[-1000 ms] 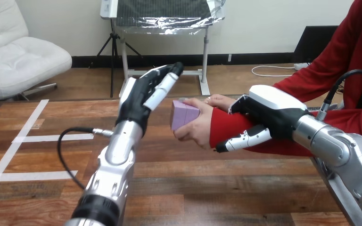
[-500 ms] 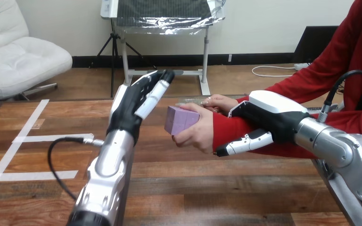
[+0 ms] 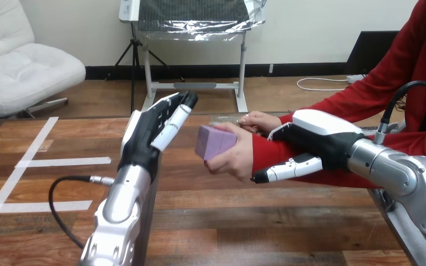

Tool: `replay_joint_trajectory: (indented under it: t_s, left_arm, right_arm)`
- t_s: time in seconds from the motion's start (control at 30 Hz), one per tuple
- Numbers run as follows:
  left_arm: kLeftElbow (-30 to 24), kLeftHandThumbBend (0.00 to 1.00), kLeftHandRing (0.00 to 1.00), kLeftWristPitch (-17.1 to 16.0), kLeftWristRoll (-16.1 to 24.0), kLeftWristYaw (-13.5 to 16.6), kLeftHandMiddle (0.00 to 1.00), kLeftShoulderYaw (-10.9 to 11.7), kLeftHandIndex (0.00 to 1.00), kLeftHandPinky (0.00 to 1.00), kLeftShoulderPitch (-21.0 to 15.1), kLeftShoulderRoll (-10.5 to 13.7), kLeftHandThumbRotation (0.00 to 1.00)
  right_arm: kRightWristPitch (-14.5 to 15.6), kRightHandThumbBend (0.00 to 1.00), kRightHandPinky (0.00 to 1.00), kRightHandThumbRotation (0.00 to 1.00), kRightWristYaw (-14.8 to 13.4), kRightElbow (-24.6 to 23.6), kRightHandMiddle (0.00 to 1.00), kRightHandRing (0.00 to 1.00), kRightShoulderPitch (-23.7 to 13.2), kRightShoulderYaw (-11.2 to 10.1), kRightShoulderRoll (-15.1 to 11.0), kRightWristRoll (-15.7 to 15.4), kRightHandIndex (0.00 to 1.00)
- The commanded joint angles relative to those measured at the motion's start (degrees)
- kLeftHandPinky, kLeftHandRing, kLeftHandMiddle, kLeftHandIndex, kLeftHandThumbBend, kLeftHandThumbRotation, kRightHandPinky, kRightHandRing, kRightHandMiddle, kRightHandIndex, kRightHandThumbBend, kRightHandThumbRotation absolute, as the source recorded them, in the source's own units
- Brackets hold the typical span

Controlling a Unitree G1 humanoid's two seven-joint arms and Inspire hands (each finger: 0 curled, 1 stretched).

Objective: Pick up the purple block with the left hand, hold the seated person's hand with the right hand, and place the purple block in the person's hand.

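Purple block [image 3: 215, 142] rests in the person's hand [image 3: 237, 158], its right end covered by their grip. Right hand [image 3: 316, 133] wraps the red-sleeved person's wrist [image 3: 262, 151] — thumb beneath, fingertips hidden behind. Left hand [image 3: 154, 130] is raised beside the block, apart — fingers straight, holding nothing.

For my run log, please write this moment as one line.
purple block: in person's hand | left hand: open, apart from it | right hand: curled round person's forearm
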Motion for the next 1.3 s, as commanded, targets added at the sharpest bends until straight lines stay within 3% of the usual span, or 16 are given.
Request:
replay_joint_trajectory:
  t_s: [0.0,0.4,0.63,0.83,1.27]
  left_arm:
    - [-5.8,0.58,0.88,0.4,-1.0,-0.7,0.86,0.8,0.79,0.9,0.2,1.1,0.72]
    - [-10.8,0.56,0.87,2.3,-0.2,-0.3,0.86,1.0,0.8,0.91,4.2,2.4,0.72]
    - [-12.4,0.56,0.86,2.4,-1.1,0.0,0.86,1.9,0.8,0.89,5.9,2.6,0.7]
    - [-13.5,0.52,0.86,2.2,-2.0,-0.1,0.86,2.8,0.79,0.88,7.1,2.6,0.66]
    - [-14.7,0.47,0.86,1.8,-3.6,-0.2,0.86,4.3,0.77,0.87,8.6,2.9,0.6]
  right_arm:
    - [1.0,1.0,0.52,0.9,2.4,-2.5,0.66,0.62,-1.4,-0.4,-1.0,0.8,0.71]
    - [2.0,1.0,0.65,0.93,8.0,-4.1,0.77,0.77,-1.2,-0.8,-1.9,1.7,0.79]
    - [5.6,1.0,0.73,0.93,14.4,-5.7,0.83,0.84,-1.3,-1.3,-2.4,4.5,0.84]
    - [7.7,1.0,0.77,0.91,18.3,-6.7,0.87,0.88,-1.5,-1.5,-3.1,6.8,0.87]
    - [10.2,1.0,0.8,0.94,22.6,-9.1,0.9,0.91,-1.2,-2.3,-4.4,9.0,0.9]
